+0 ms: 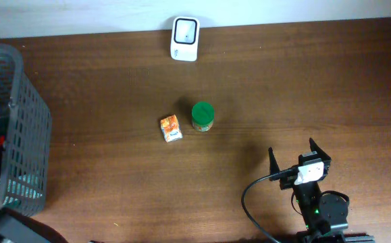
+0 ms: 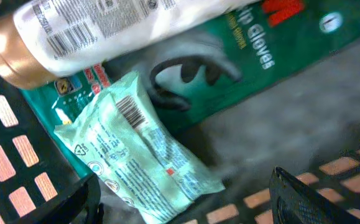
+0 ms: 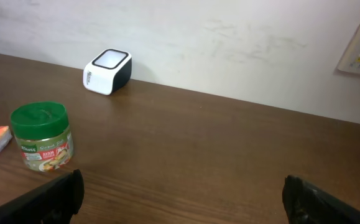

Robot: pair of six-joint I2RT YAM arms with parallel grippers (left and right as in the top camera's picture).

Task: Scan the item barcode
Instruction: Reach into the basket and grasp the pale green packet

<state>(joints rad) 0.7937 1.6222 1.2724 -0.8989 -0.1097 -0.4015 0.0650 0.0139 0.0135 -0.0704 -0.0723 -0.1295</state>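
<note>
In the basket [image 1: 26,121] at left, the left end effector [image 2: 189,205] hangs with fingers apart over the green packet [image 2: 142,155]. The bottle [image 2: 105,25] lies close beside it, so a grab may slip or crumple the barcode. The right end effector [image 1: 294,154] sits spread apart and empty.

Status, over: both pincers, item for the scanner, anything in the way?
Left pincer open in basket, over pale green packet, nothing gripped. Right pincer open, empty. Packet barcode showing; bottle close beside.
</note>
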